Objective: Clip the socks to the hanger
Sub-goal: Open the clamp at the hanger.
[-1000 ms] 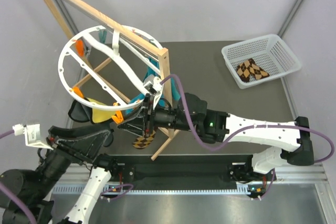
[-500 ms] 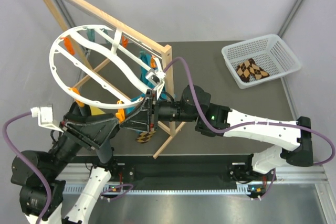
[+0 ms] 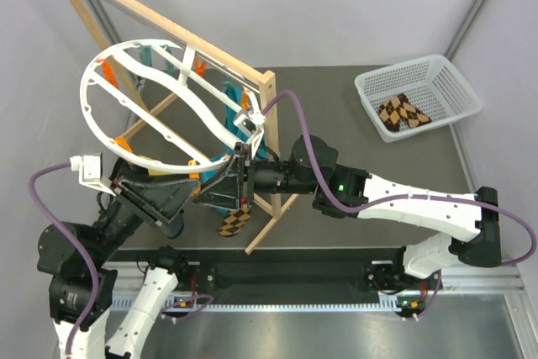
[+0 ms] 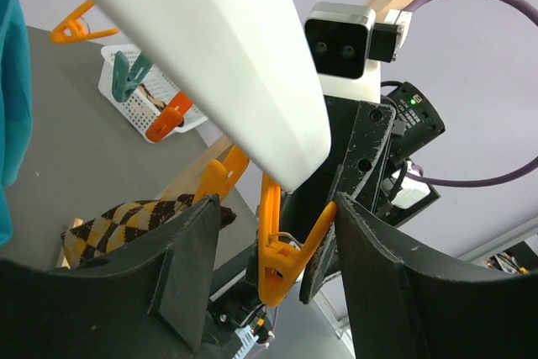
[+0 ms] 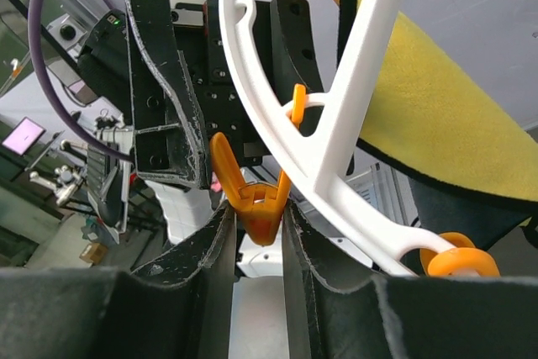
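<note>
Orange clip on hanger rim is being pinched by right gripper.
Left gripper is being closed, one finger on either side of the same clip. One argyle sock is being hung just under both grippers, beside wooden frame; its holder cannot be told. More socks are being kept in white basket, far right.
</note>
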You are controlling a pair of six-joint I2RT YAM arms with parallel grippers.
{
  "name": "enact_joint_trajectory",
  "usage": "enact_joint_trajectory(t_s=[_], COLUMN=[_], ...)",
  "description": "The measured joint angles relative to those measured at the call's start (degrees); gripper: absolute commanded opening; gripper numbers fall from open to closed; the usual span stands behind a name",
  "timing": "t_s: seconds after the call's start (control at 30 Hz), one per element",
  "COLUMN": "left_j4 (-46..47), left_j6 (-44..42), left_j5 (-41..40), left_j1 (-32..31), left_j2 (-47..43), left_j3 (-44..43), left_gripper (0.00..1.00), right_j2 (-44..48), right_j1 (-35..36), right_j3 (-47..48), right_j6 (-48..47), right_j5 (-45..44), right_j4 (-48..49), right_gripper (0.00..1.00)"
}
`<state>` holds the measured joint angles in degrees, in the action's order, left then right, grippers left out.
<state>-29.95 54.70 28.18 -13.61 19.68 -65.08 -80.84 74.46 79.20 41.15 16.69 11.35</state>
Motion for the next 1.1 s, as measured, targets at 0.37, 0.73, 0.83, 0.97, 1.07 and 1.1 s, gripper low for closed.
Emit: enact_joint_trajectory(t_s=[0.37, 0.73, 0.83, 0.97, 1.07, 1.1], left_j4=[6.0, 6.3, 3.8, -0.9, -2.8, -3.5], left_j6=[2.8, 4.1, 3.7, 2.8, 2.4, 2.3], left_j5=[2.0, 1.6, 0.1, -1.9, -3.6, -4.1], left_j1=[0.0, 0.0, 0.0, 0.0, 0.0, 0.0], left_j2=[0.0, 0.1, 1.4, 3.7, 3.9, 3.9], left_j3=[2.3, 2.5, 1.4, -2.3, -3.5, -3.9], left_gripper=[0.35, 0.0, 0.0, 0.0, 0.0, 0.0], right_j2=[0.1, 0.3, 1.1, 2.6, 3.4, 3.6], right_j1=[-0.4, -0.5, -0.3, -0.3, 0.1, 0.3], right_j3=[-0.2, -0.3, -1.0, -1.9, -1.9, -1.9], right_j6=[0.1, 1.2, 2.1, 1.4, 0.3, -0.4], right_j5=[0.3, 1.1, 2.0, 1.0, -1.0, -1.8], right_j4=[0.2, 0.3, 0.0, -1.9, -4.0, -5.0], right_gripper=[0.0, 0.53, 0.68, 0.72, 0.75, 0.75])
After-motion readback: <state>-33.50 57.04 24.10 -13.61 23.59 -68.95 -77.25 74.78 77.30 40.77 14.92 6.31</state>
